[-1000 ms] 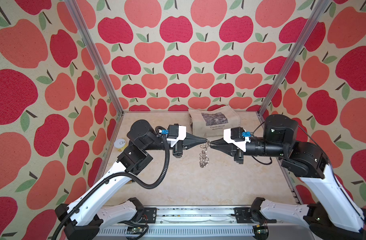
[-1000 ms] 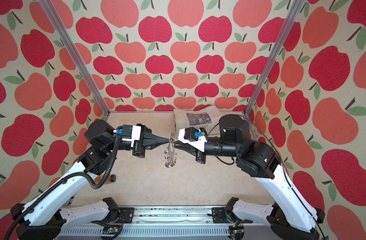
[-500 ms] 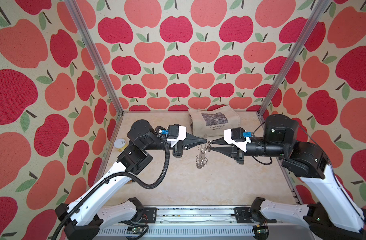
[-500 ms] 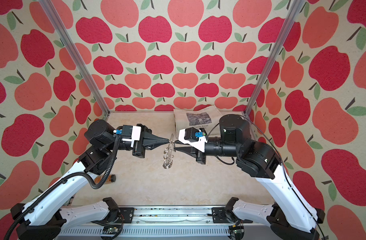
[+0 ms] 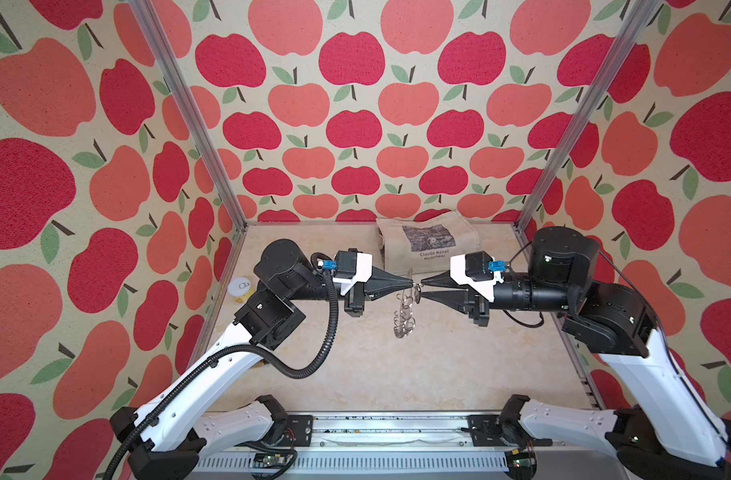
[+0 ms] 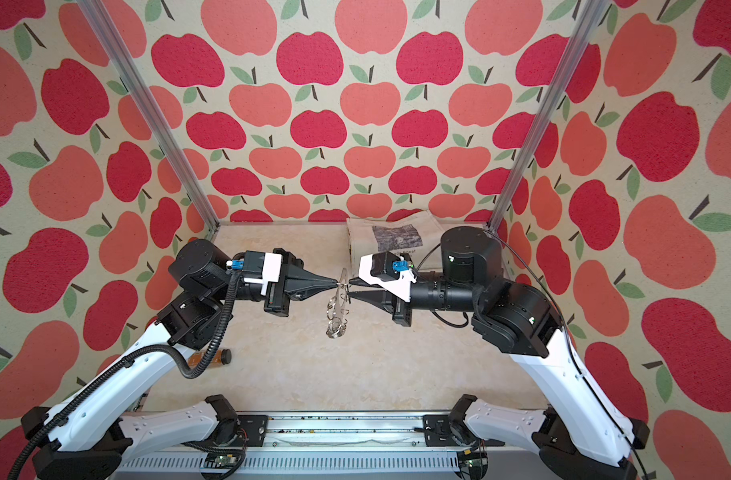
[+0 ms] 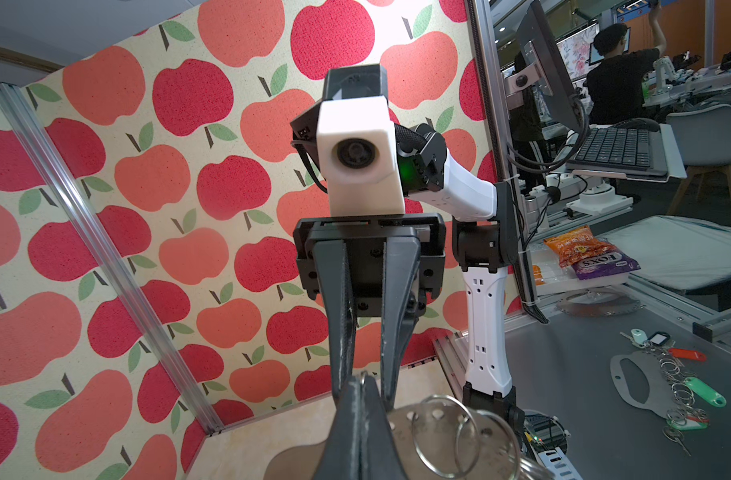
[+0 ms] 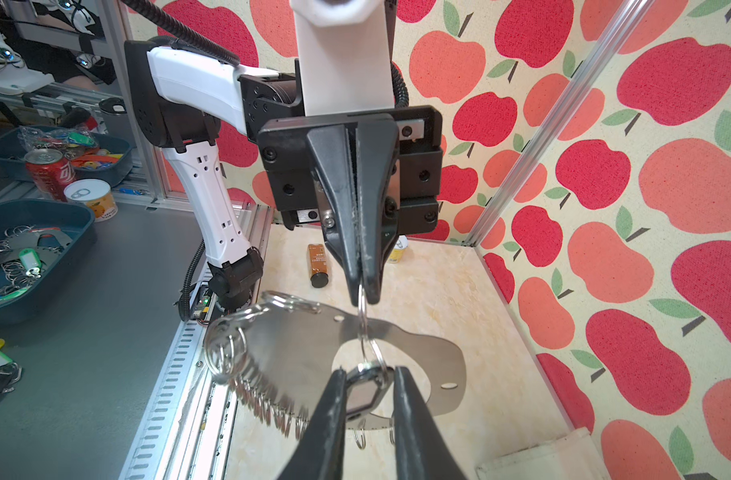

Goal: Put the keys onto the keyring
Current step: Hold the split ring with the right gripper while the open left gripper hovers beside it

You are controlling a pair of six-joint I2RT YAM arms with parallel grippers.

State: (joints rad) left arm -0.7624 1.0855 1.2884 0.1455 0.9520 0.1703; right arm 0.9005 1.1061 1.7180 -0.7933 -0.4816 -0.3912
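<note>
1. The left gripper (image 8: pixel 361 289) is fully closed. Its two tips pinch one silver ring (image 8: pixel 363 316) at the edge of the keyring (image 8: pixel 305 349).
2. The keyring is in the air, just in front of the cloth bag (image 5: pixel 428 245) and above the table (image 5: pixel 397 374). It hangs down from the pinched ring, and its other rings are strung along its edge.
3. The right gripper (image 5: pixel 422 287) points at the left gripper, tip almost against tip, also just in front of the bag. Its jaws stand a little apart.
4. Between these jaws sits the black-framed tag of the keys (image 8: pixel 361 397), and the jaws are still open around it. The tag touches the pinched ring. Whether the ring passes through it, I cannot tell. The small key itself I cannot make out.
5. A yellow can (image 5: pixel 239 286) stands well to the left of the bag, by the wall.
6. A brown bottle (image 6: pixel 207 358) lies on its side, to the left of the bag and nearer to the front.
</note>
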